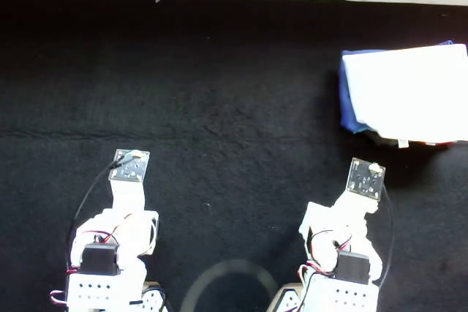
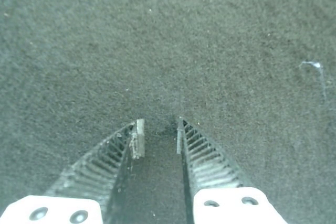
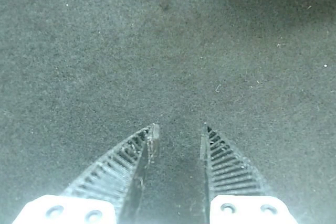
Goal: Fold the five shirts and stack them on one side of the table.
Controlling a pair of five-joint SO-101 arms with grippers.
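A stack of folded shirts (image 1: 402, 96) was seen at one side of the bench (image 1: 219, 71), against the edge of the high view. A white shirt (image 1: 409, 85) lay on top and a blue shirt (image 1: 346, 104) showed beneath it. How many garments the pile held could not be counted.

The left claw (image 2: 157, 129) was held over bare bench with its fingers parted narrowly and nothing between them. The right claw (image 3: 178, 132) was likewise empty, its fingers set a little wider, with only the dark cloth below.

The task was judged to be at or near its end, since no loose shirt was found on the bench.

The shirts were judged light, soft and limp, so a single layer would be expected to drag and unfold if pinched alone. Should the pile need squaring, it was thought best taken at a folded edge, with all layers caught together, and slid rather than lifted.
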